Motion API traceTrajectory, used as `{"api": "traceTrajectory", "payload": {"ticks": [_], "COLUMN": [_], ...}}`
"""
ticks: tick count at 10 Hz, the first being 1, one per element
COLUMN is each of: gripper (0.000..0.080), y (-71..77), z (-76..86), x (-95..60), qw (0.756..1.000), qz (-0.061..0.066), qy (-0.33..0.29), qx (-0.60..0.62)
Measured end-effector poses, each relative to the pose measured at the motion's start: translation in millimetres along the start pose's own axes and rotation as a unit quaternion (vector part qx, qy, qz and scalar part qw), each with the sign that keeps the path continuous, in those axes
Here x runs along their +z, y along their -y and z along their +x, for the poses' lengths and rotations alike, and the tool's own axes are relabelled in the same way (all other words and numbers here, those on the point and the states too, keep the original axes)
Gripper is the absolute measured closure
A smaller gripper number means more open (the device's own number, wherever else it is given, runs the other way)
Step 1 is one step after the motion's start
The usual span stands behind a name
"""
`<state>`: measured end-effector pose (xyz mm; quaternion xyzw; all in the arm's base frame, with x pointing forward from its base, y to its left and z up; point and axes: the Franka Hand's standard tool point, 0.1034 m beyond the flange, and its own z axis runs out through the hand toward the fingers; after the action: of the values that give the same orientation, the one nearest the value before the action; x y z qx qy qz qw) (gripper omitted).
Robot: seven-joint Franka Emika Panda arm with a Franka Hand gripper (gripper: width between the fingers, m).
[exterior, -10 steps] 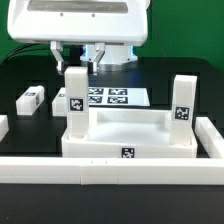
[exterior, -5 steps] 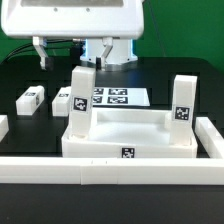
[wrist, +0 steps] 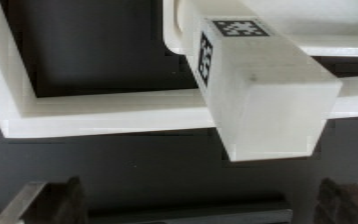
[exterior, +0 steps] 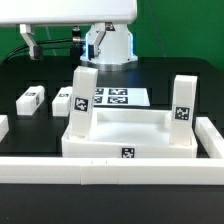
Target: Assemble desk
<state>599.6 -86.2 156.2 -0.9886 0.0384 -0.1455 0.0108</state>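
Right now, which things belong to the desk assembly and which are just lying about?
Job: tabletop slab; upright legs standing on it; loose legs lying flat.
Lying about: marker board; white border bars.

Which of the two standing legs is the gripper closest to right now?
The leg at the tabletop's corner on the exterior view's left: it fills the wrist view beneath the open gripper. The other leg stands at that view's right.
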Motion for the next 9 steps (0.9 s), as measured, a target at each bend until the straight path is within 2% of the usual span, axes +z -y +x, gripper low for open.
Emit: {"api": "traceTrajectory", "payload": {"ticks": [1, 3, 4, 6, 9], "gripper": [0.015, 0.015, 0.015, 0.015, 0.015], "y": [1.8, -3.1, 1.7, 12.6, 12.9], "z": [-2.2, -6.3, -12.3, -10.6, -9.0], "x": [0.7, 8.8, 13.4, 13.2, 14.8], "qw": [1.0, 1.0, 0.999, 0.993, 0.992], "qz": [0.004, 0.0, 0.009, 0.025, 0.026], "qy": [0.01, 0.012, 0.044, 0.119, 0.122], "qx": [0.001, -0.002, -0.002, -0.007, -0.006]}}
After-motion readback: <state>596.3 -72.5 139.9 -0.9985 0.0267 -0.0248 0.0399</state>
